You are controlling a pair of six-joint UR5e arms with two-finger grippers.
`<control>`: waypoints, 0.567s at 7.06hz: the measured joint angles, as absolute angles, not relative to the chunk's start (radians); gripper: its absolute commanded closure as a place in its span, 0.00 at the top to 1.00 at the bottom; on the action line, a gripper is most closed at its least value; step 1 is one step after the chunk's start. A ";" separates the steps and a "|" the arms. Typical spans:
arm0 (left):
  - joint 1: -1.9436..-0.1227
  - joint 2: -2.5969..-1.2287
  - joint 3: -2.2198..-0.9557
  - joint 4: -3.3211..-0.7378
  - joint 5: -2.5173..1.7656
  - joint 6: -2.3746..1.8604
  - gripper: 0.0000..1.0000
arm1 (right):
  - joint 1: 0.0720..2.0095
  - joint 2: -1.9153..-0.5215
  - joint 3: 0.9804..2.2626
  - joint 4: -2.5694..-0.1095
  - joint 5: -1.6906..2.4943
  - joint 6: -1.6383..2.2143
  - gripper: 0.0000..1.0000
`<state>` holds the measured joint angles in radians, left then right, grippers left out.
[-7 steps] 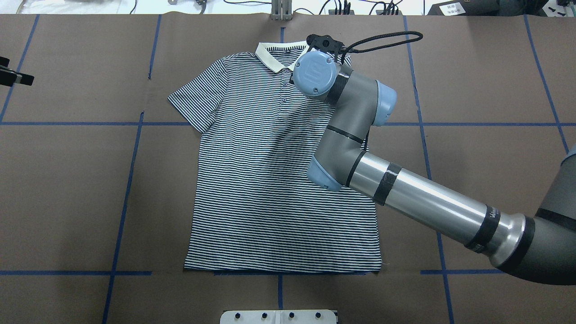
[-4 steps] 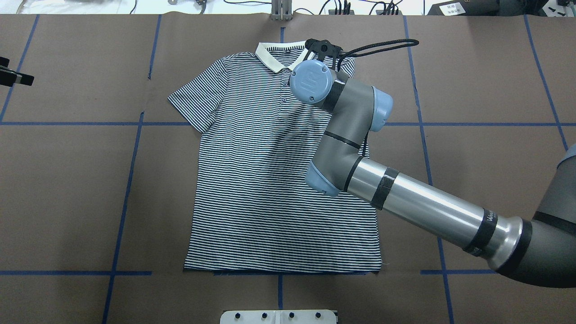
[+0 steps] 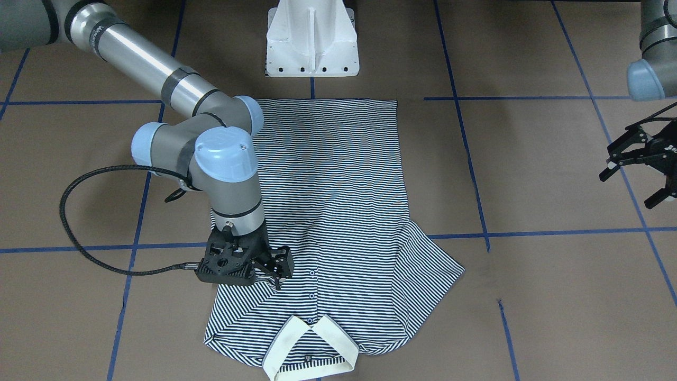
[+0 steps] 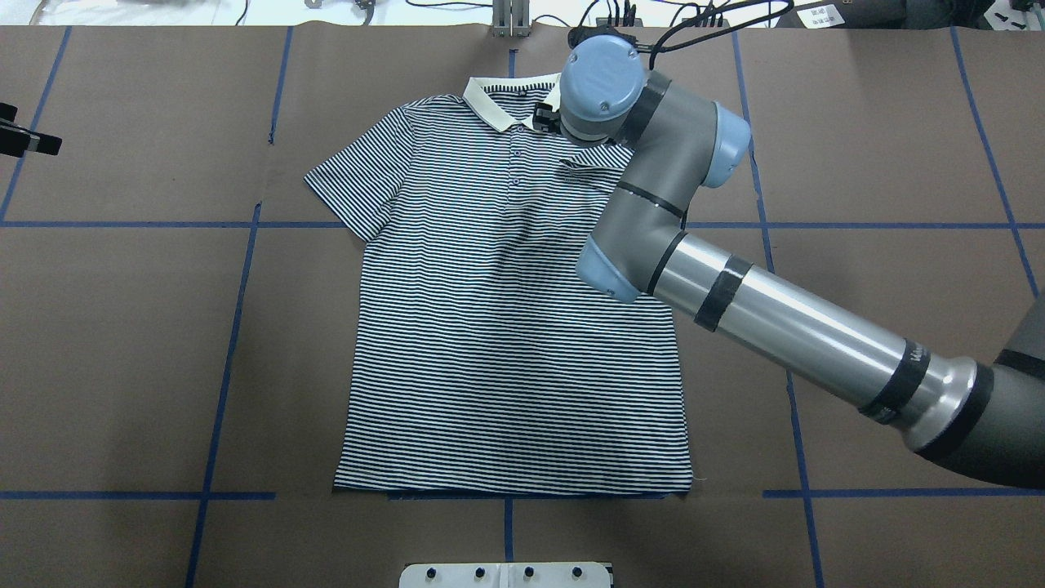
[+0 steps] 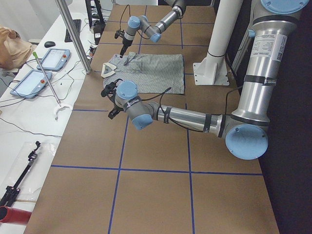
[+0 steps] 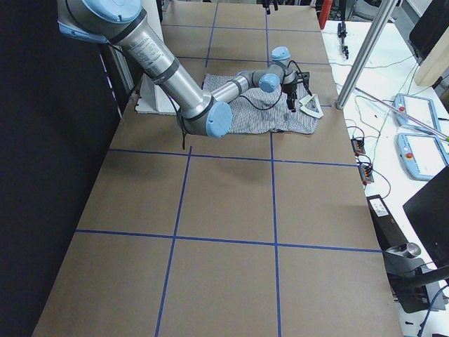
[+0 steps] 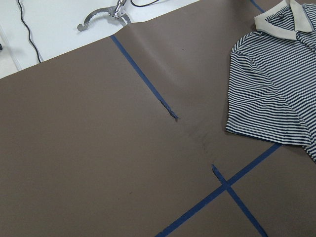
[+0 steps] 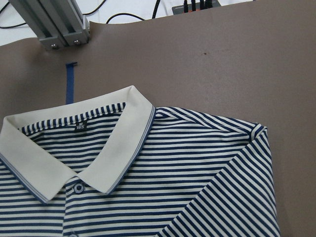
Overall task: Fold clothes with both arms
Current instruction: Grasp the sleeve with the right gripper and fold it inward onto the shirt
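Well out to the left of the shirt (image 4: 490, 327), over the bare brown table (image 4: 122, 343), the left gripper (image 3: 627, 186) hangs with its fingers spread wide and nothing between them. The shirt itself lies flat, front up, buttoned, its collar (image 4: 490, 102) on the side away from the robot. Its left-hand sleeve (image 4: 359, 184) lies fanned out on the table. On the shirt's right shoulder, just beside the collar, the right gripper (image 3: 275, 272) points down at the right-hand sleeve (image 8: 232, 197), which lies turned in over the chest. Its fingers are spread wide, and they pinch no cloth.

This looks like the opening step, tucking the sleeves inward, and it seems half done. Next, I judge, the right gripper must come clear without dragging the tucked sleeve back out. The left arm (image 3: 653, 47) must also cross to the shirt for the sleeve that is spread.

By count: one shirt, two sleeves (one tucked, one spread), one collar, two arms, two grippers.
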<state>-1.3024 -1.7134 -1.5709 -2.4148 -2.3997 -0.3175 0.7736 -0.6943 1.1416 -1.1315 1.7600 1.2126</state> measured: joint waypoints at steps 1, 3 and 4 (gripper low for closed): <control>-1.302 -1.713 -1.573 -2.415 -2.399 -0.318 0.99 | 0.800 -0.741 1.142 -1.028 1.831 1.190 0.67; -1.302 -1.714 -1.576 -2.417 -2.399 -0.318 0.99 | 0.823 -0.807 1.148 -0.918 1.894 1.184 0.64; -1.302 -1.715 -1.576 -2.420 -2.399 -0.318 0.99 | 0.829 -0.834 1.163 -0.905 1.913 1.184 0.63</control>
